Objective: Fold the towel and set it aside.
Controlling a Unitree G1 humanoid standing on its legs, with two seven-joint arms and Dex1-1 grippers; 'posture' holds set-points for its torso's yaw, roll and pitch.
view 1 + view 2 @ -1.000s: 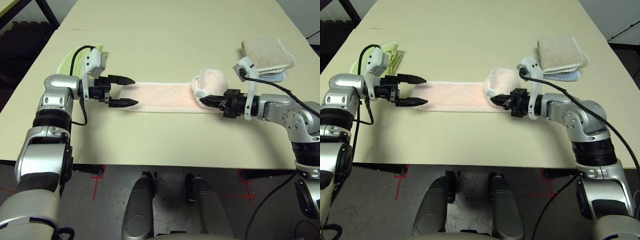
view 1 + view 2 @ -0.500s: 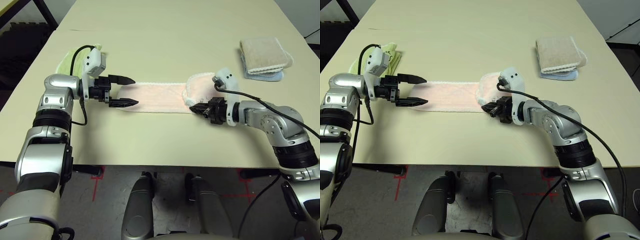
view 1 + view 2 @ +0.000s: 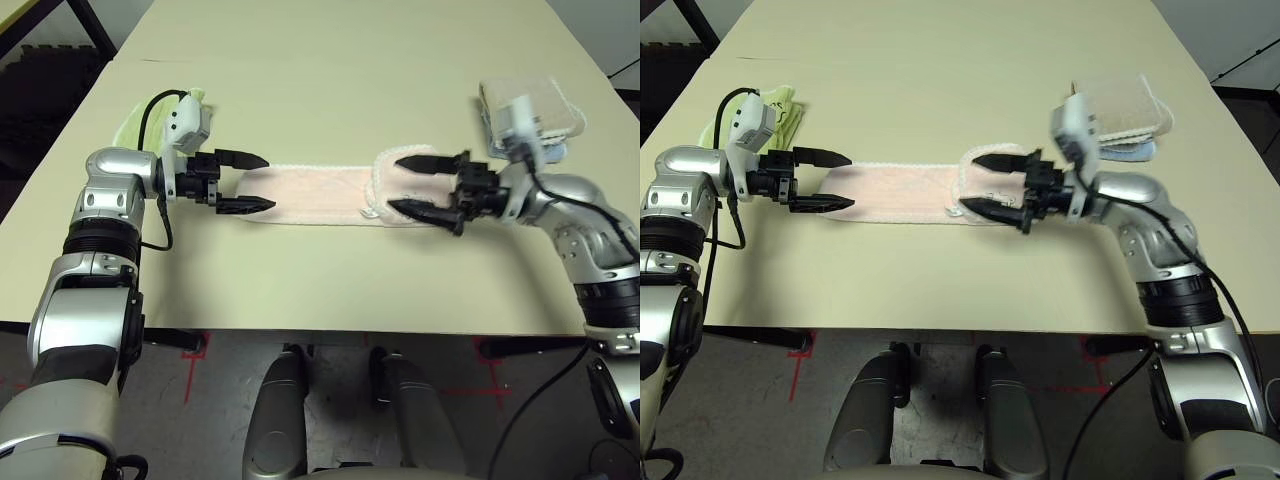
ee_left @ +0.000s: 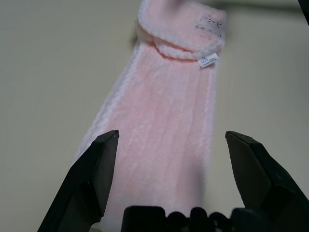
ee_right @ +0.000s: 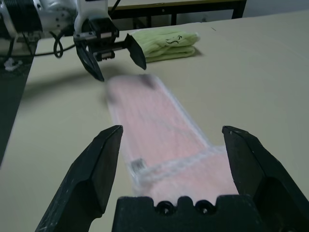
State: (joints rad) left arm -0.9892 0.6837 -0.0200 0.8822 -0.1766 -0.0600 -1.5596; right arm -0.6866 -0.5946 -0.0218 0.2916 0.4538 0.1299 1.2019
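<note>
The pale pink towel (image 3: 320, 192) lies on the table as a long narrow strip running left to right. Its right end is folded back onto the strip, and a small white tag (image 4: 208, 59) shows at that fold. My left gripper (image 3: 262, 183) is open, with one finger on each side of the strip's left end, holding nothing. My right gripper (image 3: 394, 184) is open too, its fingers spread over the folded right end (image 5: 164, 140) without gripping it. In the right wrist view the left gripper (image 5: 120, 70) shows at the strip's far end.
A folded light green towel (image 3: 148, 115) lies just behind my left wrist. A beige towel stacked on a blue one (image 3: 545, 105) sits at the back right, partly behind my right wrist. Bare tabletop (image 3: 330, 70) stretches behind the strip and along the front edge.
My right gripper carried the towel's right end leftward, laid it folded onto the strip, then opened and let go. The left arm has not moved.
</note>
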